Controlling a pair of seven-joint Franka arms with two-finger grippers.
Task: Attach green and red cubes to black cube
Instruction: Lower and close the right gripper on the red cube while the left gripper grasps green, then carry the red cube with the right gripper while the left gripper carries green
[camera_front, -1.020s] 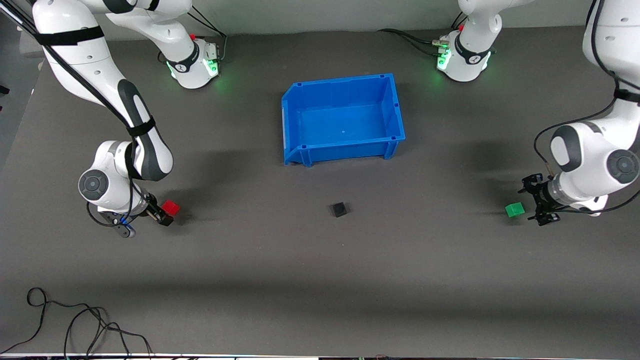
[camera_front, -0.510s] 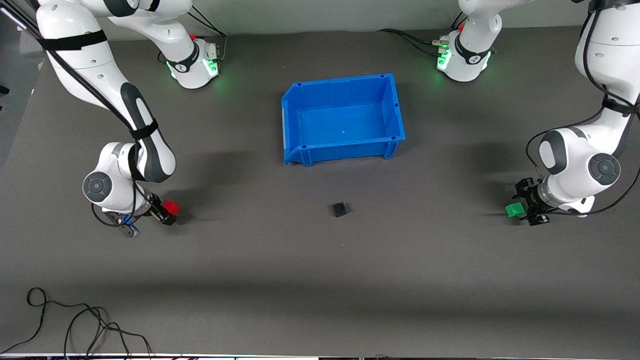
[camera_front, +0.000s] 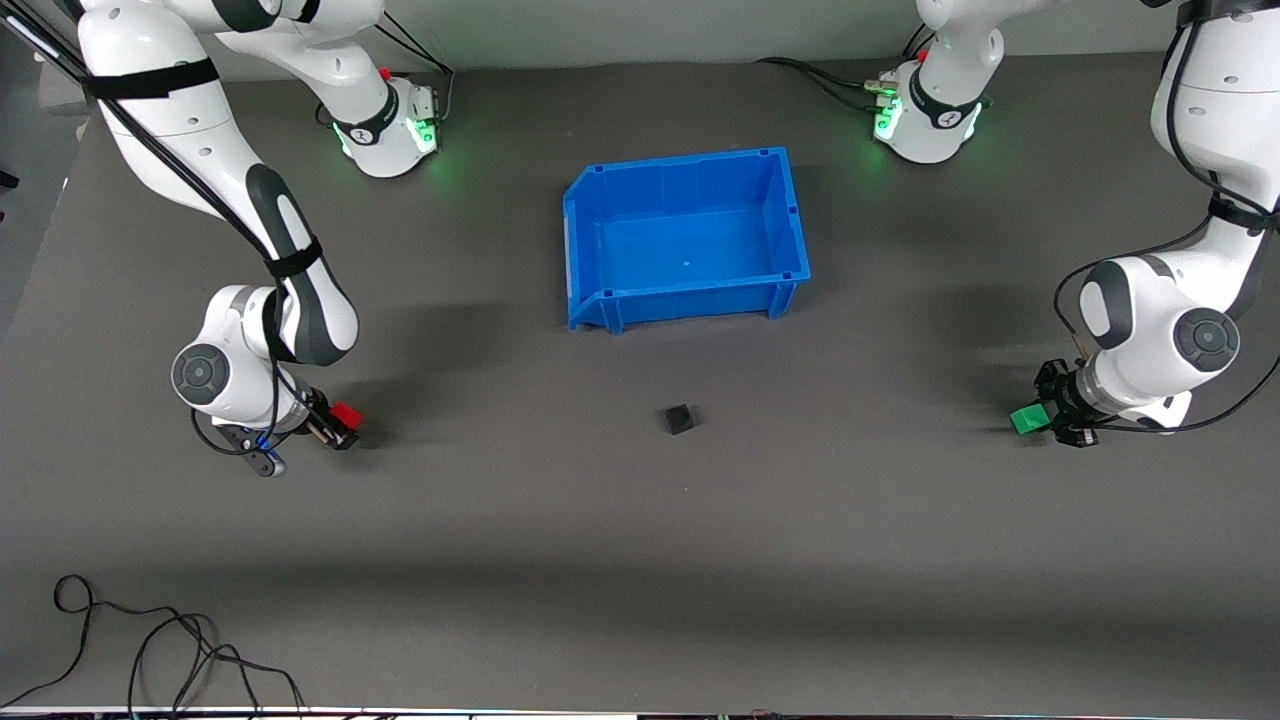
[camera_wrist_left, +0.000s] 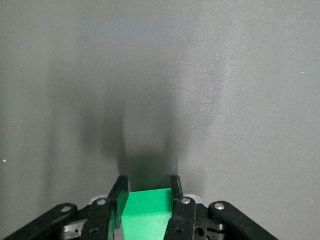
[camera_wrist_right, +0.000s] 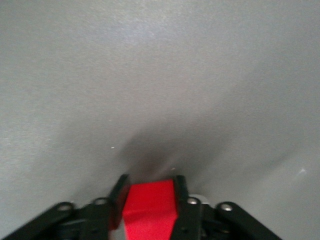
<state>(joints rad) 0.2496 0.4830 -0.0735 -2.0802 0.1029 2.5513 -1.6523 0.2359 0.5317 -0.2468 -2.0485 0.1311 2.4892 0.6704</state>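
At the right arm's end of the table: the right arm is bent steeply down, wrist low, and its tool tips toward the table middle.
Right gripper (camera_front: 338, 428): down at the table surface, fingers (camera_wrist_right: 119, 192) pressed against two opposite faces of the red cube (camera_front: 345, 413); in the right wrist view the red block (camera_wrist_right: 150, 207) fills the gap between both pads.
Red cube position: at the right arm's end, well apart from the black cube and nearer to the front camera than the blue bin.
Left arm pose: elbow folded and forearm dropping to a low wrist at the left arm's end of the table, its tool pointing toward the table middle.
Left gripper (camera_front: 1040, 413): at the table surface, closed narrowly around the green cube (camera_front: 1024, 418); the left wrist view shows the green block (camera_wrist_left: 147, 215) seated between the two fingers (camera_wrist_left: 176, 190).
Black cube (camera_front: 678, 418): alone on the dark mat (camera_front: 640, 520), about midway between the two grippers, turned a little askew, touching nothing.
Blue bin (camera_front: 600, 240): farther from the front camera than the black cube, near it but not touching.
Cable (camera_front: 150, 640): loose loops on the mat close to the front camera, at the right arm's end.
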